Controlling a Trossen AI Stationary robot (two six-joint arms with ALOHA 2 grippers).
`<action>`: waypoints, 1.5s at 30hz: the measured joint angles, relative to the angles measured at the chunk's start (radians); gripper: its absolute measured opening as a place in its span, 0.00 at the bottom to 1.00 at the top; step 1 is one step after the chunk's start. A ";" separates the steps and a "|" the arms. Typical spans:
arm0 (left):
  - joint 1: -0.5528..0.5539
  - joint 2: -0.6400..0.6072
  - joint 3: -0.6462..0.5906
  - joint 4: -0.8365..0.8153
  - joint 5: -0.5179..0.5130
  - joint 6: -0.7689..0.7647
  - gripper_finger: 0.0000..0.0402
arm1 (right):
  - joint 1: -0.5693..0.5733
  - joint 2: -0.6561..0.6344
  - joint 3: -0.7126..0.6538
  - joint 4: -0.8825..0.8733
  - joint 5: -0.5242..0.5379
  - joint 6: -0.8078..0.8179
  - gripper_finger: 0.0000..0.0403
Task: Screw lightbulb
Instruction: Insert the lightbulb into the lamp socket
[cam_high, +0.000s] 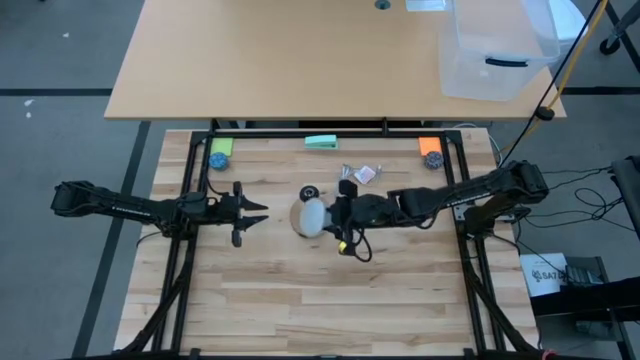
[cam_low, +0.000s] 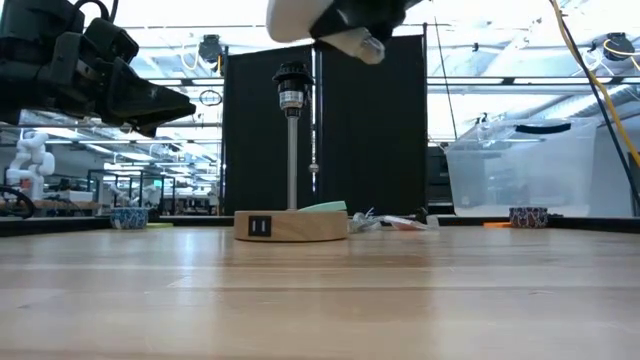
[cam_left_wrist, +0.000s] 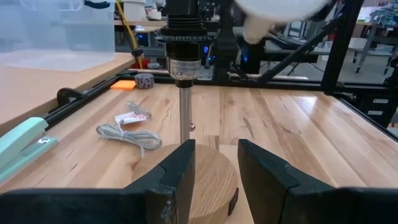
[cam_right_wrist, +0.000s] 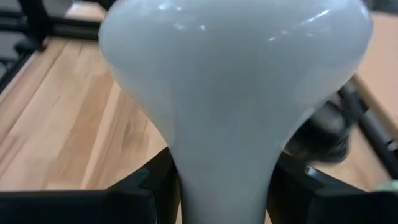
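In the low view, the bare wooden table (cam_low: 320, 300) is stretching away toward the lamp stand. The round wooden base (cam_low: 291, 225) is sitting flat on the boards, and a thin metal post is rising from it to the black socket (cam_low: 293, 82), which is standing upright with its mouth facing up.

The right gripper (cam_high: 338, 217) is reaching in from the right side of the table and is clamping the lightbulb (cam_high: 311, 216) by its narrow neck; in the right wrist view the white bulb (cam_right_wrist: 233, 93) is filling the picture, with a dark finger pressing on either side of the neck. The bulb is hanging in the air, above the socket and just to one side of it — in the low view the globe (cam_low: 300, 18) and its pale grey screw end are tilting, and the bulb is not touching the socket.

The left gripper (cam_high: 250, 212) is hovering to the left of the stand, off the table, with its fingers (cam_left_wrist: 177, 174) spread apart and holding nothing; its wrist view is looking past them at the wooden base (cam_left_wrist: 199, 177) and the socket (cam_left_wrist: 185, 43) — the base is lying just ahead of the fingertips.

Farther back, a grey cable (cam_left_wrist: 129, 134) with a small clear bag beside it is lying on the boards, a pale green stapler (cam_high: 321, 142) is resting at the rear edge, and an orange pad of sticky notes (cam_high: 431, 152) is sitting in the rear right corner. Beyond the frame, a clear plastic bin (cam_high: 495, 50) is standing on the next table.
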 joint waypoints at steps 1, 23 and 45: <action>0.000 0.000 0.000 0.000 0.000 -0.002 0.31 | -0.005 0.000 0.000 0.021 0.001 -0.007 0.44; 0.000 0.000 0.000 0.000 0.029 -0.008 0.31 | -0.115 0.121 0.000 0.620 -0.003 -0.120 0.44; 0.000 0.000 0.000 -0.001 0.097 -0.002 0.31 | -0.160 0.159 -0.263 1.241 -0.047 -0.071 0.44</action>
